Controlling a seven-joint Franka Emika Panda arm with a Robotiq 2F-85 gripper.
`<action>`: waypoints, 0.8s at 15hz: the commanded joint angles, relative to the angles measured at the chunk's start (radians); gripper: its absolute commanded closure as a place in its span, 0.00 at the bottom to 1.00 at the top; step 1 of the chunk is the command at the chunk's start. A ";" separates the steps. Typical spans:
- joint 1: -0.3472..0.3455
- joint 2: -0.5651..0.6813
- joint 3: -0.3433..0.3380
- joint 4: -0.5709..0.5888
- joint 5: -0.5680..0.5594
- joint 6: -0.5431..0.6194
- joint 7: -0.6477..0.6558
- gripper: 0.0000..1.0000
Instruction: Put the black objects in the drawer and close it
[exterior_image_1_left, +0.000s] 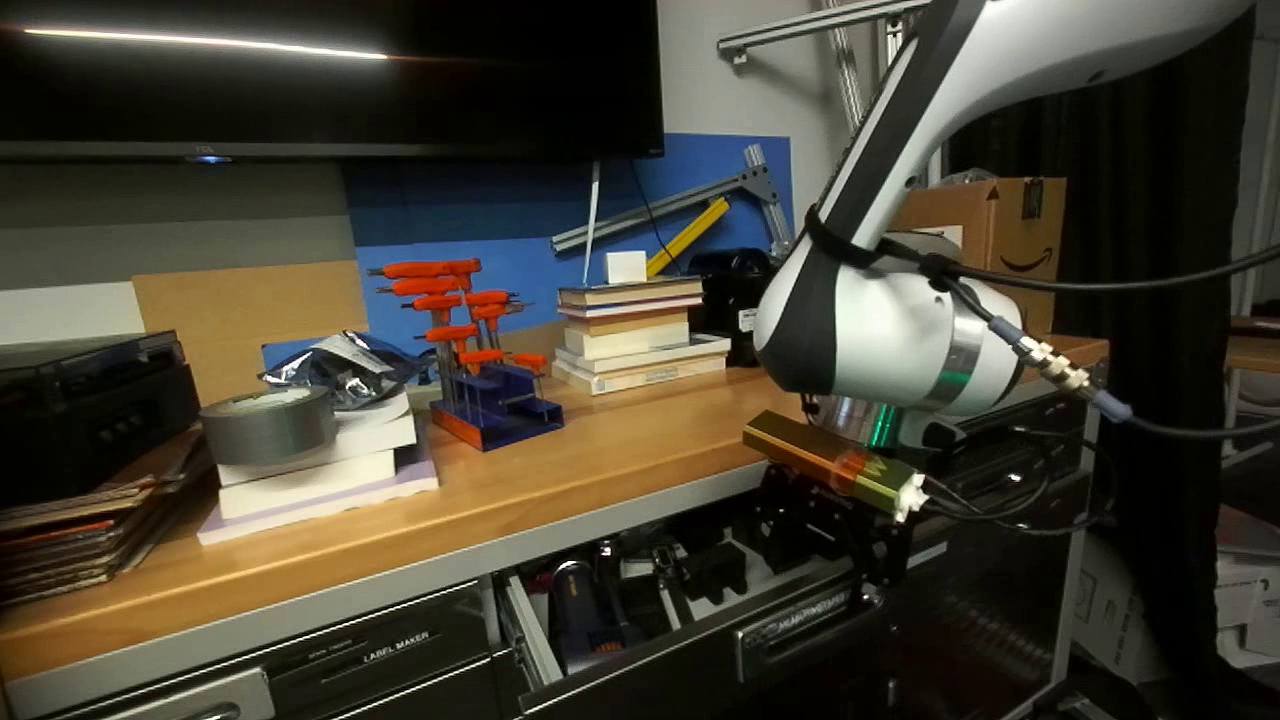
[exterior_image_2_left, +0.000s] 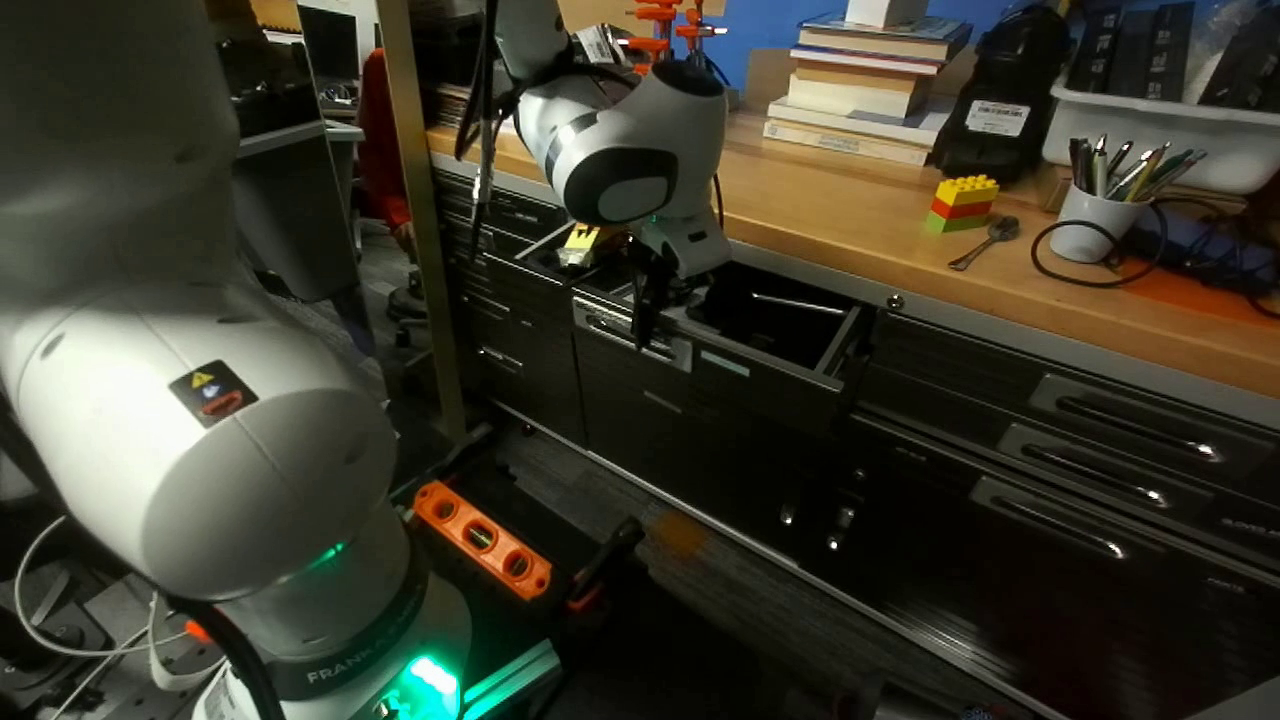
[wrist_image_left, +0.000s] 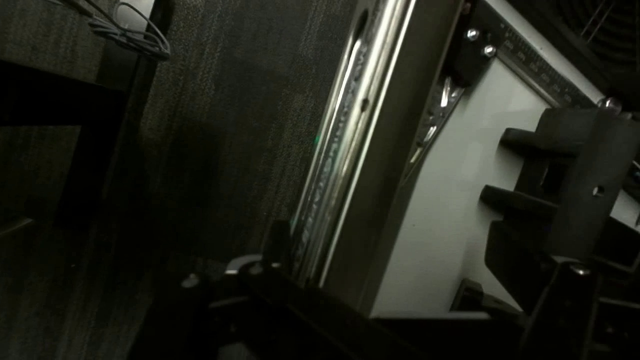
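The drawer (exterior_image_1_left: 700, 655) is pulled open below the desk top; its dark front with the pale handle strip also shows in an exterior view (exterior_image_2_left: 770, 385). Blocky matte black objects (exterior_image_1_left: 716, 570) lie inside on the light grey bottom; a pronged one shows at the right of the wrist view (wrist_image_left: 575, 185). My gripper (exterior_image_1_left: 835, 570) points down at the drawer's front wall, with its fingers apart. In the wrist view (wrist_image_left: 420, 260) one finger is outside by the handle and the other is on the inner side. It holds nothing that I can see. Contact with the wall is unclear.
A black device with yellow marks (exterior_image_1_left: 590, 615) lies in the drawer's left part. The wooden desk top (exterior_image_1_left: 640, 430) overhangs behind. On it stand a red-orange tool rack (exterior_image_1_left: 490, 400), books (exterior_image_1_left: 640, 340), tape (exterior_image_1_left: 268, 425) and a pen cup (exterior_image_2_left: 1090, 225). An orange level (exterior_image_2_left: 480, 540) lies low near the robot base.
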 joint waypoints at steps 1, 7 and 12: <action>0.026 0.009 -0.009 0.031 -0.004 0.026 -0.022 0.00; 0.093 -0.106 -0.099 -0.054 -0.311 0.099 0.154 0.00; 0.135 -0.210 -0.276 -0.105 -0.746 0.132 0.413 0.00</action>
